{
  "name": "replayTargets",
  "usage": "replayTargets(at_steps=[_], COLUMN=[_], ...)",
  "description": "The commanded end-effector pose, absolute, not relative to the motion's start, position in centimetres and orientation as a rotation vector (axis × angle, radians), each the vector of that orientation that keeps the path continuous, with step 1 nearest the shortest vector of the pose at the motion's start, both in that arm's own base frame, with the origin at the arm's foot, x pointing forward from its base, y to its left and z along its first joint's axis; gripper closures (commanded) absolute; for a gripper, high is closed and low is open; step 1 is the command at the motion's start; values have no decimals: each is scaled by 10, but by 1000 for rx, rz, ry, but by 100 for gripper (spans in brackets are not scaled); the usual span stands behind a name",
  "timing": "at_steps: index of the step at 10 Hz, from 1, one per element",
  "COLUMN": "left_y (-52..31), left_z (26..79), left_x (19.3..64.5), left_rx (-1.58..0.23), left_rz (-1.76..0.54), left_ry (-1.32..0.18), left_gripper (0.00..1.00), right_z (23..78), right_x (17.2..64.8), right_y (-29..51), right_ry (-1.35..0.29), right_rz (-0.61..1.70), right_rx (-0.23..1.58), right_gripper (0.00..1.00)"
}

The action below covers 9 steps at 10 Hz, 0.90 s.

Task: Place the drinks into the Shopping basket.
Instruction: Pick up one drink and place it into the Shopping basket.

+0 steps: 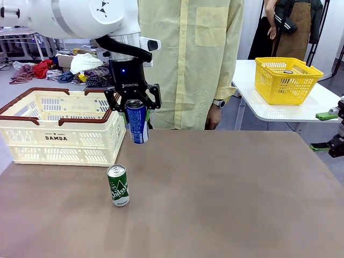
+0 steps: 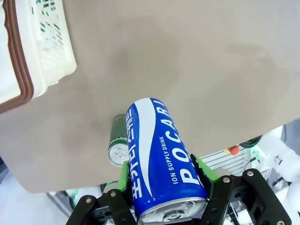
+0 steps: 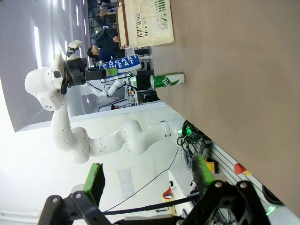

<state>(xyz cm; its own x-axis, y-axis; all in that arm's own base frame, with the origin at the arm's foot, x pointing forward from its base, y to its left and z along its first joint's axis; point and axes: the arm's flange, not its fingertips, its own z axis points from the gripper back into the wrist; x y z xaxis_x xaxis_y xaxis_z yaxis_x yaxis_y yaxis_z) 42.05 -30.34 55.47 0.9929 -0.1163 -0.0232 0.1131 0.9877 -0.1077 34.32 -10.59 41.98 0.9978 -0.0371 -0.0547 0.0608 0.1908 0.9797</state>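
Green can (image 1: 118, 185) stands near the Shopping basket (image 1: 59, 137); left hand (image 1: 135, 114) grasps blue can (image 1: 138, 130) aloft; right hand (image 3: 147, 180) released.

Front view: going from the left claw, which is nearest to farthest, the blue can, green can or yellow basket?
1. Blue can, gripped in the left gripper.
2. Green can, upright on the table, below it.
3. Yellow basket, far right on the side table.

Brown table (image 1: 226, 193) — cream slotted basket (image 1: 59, 148) far left, green can (image 1: 118, 185) upright nearby
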Motion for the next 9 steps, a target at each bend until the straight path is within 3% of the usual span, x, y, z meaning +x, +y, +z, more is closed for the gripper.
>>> replayTargets(at_steps=[1,5,7,9], left_y=[-267,-120,-62,-37], left_z=[585,636,630,595], left_x=[434,499,532,565], left_rx=[-130,-250,-307,-232], left_rz=[-105,-280,-204,-107], left_ry=[-49,-60,-94,-46], left_gripper=[100,100,100,100], right_z=[423,423,423,423], right_x=[342,342,342,342], right_y=[-109,-109,-109,-109], right_ry=[35,35,35,35], right_rz=[-61,-61,-61,-61], right_rx=[1368,1368,1368,1368], right_gripper=[0,0,0,0])
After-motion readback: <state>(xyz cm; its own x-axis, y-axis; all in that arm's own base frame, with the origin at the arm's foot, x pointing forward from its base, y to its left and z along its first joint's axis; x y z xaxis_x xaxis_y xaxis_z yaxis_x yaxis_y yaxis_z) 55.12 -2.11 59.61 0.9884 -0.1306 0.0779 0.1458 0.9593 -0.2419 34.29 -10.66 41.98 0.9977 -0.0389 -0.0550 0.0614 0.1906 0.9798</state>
